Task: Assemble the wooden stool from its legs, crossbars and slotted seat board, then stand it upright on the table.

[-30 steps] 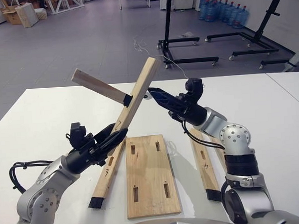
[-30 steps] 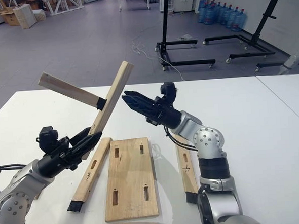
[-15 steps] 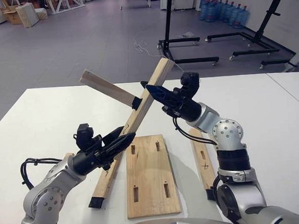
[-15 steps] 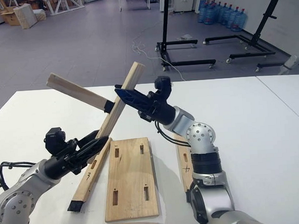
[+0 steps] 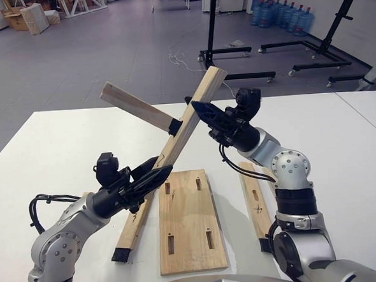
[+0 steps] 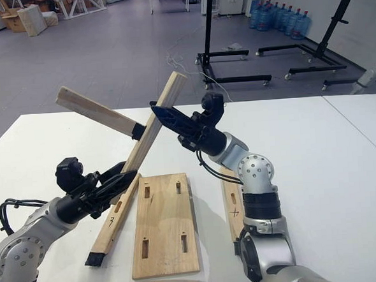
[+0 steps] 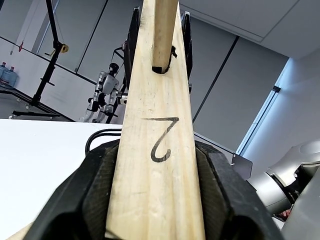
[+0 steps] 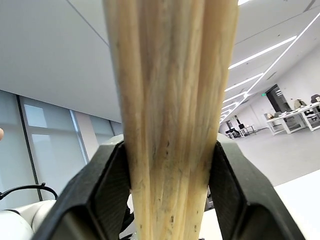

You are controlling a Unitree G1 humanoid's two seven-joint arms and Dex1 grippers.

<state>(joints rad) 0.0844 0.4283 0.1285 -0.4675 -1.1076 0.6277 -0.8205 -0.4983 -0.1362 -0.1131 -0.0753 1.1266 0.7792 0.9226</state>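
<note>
Right claw (image 5: pixel 196 108): newly clamped on pale wooden stool leg (image 5: pixel 180 132), above left claw (image 5: pixel 159 169), likewise clamped; two-handed hold on leg with short wooden crossbar (image 5: pixel 138 107) already seated.

Head camera, stereo pair: set high behind both arms, looked forward and down across the white table (image 5: pixel 48 143) to the hall floor (image 5: pixel 106 50) beyond, at middling range; both eyes shared the same ground (table, arms, raised leg (image 5: pixel 169 148), crossbar (image 5: pixel 138 109), seat board (image 5: pixel 188 224)), the right eye's picture offset slightly sideways. Left wrist camera: sat hard behind the left gripper (image 7: pixel 157 197), sighting up along the leg's numbered face to the crossbar joint. Right wrist camera: equally close behind the right gripper (image 8: pixel 170 192), faced up along the same leg's narrow edge toward the ceiling (image 8: pixel 50 45).
</note>
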